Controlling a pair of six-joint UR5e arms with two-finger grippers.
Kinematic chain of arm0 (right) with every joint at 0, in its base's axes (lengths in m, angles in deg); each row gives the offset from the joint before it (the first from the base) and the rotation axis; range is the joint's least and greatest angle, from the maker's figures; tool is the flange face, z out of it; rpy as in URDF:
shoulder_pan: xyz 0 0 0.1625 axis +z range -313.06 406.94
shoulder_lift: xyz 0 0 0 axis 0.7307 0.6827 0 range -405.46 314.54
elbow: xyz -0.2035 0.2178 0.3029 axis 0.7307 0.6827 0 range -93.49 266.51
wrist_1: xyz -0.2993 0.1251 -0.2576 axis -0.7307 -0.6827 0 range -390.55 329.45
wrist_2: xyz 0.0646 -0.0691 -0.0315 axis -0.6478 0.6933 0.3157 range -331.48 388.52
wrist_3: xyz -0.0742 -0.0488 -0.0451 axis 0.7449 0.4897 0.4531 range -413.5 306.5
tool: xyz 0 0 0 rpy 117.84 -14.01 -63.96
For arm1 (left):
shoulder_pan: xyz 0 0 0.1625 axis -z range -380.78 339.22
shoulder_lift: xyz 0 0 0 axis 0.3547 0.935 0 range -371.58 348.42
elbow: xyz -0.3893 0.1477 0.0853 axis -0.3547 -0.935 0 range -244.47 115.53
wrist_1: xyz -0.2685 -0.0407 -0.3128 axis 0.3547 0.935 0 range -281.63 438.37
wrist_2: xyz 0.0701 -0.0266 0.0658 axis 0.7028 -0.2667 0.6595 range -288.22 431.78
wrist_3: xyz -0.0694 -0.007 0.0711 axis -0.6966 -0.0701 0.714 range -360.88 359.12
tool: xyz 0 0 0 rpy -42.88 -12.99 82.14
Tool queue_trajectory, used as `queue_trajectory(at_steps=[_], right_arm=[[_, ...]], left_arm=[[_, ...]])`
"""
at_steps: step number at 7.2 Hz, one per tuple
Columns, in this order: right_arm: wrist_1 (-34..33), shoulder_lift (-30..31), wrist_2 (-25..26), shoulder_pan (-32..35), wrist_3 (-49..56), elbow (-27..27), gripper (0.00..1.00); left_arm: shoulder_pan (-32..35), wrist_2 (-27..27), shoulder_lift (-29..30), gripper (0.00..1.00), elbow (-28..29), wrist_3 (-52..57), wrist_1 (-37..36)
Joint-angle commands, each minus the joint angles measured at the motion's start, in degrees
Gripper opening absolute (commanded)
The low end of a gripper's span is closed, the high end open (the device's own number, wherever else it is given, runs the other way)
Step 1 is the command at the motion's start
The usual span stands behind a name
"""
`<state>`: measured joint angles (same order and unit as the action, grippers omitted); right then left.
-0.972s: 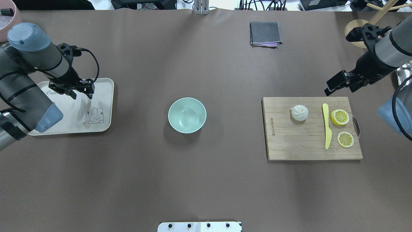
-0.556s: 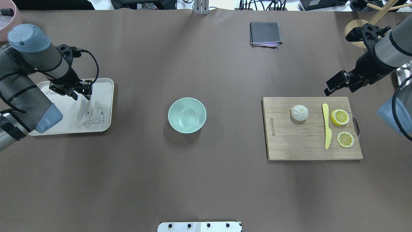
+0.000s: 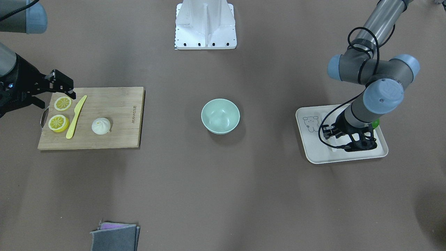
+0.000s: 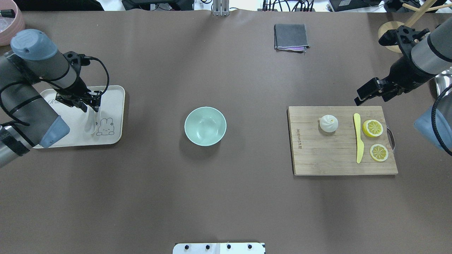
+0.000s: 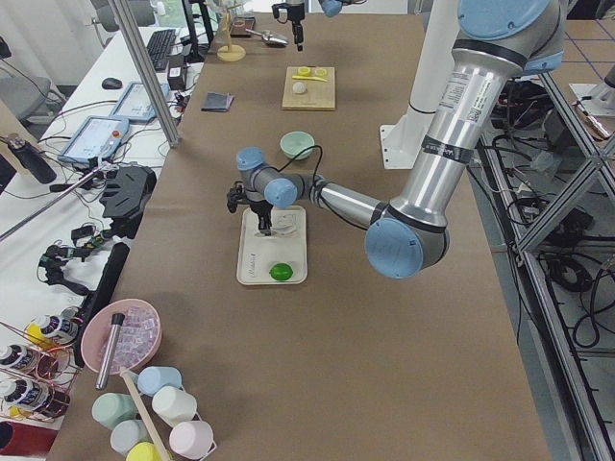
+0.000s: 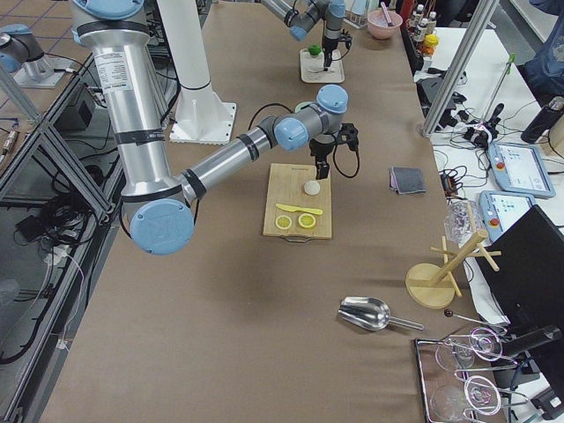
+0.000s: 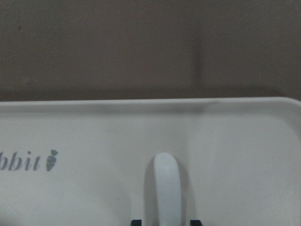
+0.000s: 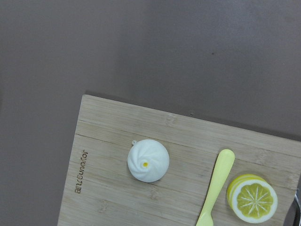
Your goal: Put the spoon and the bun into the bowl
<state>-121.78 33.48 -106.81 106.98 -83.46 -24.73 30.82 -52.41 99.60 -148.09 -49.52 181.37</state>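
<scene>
The white spoon (image 4: 90,123) lies on the beige tray (image 4: 113,135) at the left, its handle pointing away from the robot. My left gripper (image 4: 91,107) is low over the handle. In the left wrist view the handle (image 7: 165,188) sits between the two fingertips with a thin gap on each side, so the gripper is open. The white bun (image 4: 328,124) sits on the wooden board (image 4: 328,158); it also shows in the right wrist view (image 8: 147,160). My right gripper (image 4: 360,96) is open and empty, high above the board. The mint-green bowl (image 4: 205,126) stands empty mid-table.
A yellow plastic knife (image 4: 358,141) and two lemon slices (image 4: 372,127) lie on the board right of the bun. A green lime (image 3: 375,123) sits on the tray behind the left arm. A folded grey cloth (image 4: 290,36) lies at the far side. A wooden stand (image 4: 390,33) is far right.
My left gripper's fingers have drawn closer together around the spoon handle. The spoon has not moved. The right arm has barely moved.
</scene>
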Motion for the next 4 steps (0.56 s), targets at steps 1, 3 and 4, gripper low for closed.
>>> queue_trajectory(at_steps=[1, 3, 4], right_arm=[[0.0, 0.1, 0.1, -0.1, 0.0, 0.0, 0.98], [0.0, 0.1, 0.1, -0.1, 0.0, 0.0, 0.98], [0.0, 0.0, 0.1, -0.1, 0.0, 0.0, 0.98]], left_arm=[[-0.1, 0.0, 0.2, 0.36, 0.5, 0.0, 0.0], [-0.3, -0.1, 0.4, 0.0, 0.7, 0.5, 0.3], [-0.3, -0.6, 0.8, 0.0, 0.0, 0.5, 0.1]])
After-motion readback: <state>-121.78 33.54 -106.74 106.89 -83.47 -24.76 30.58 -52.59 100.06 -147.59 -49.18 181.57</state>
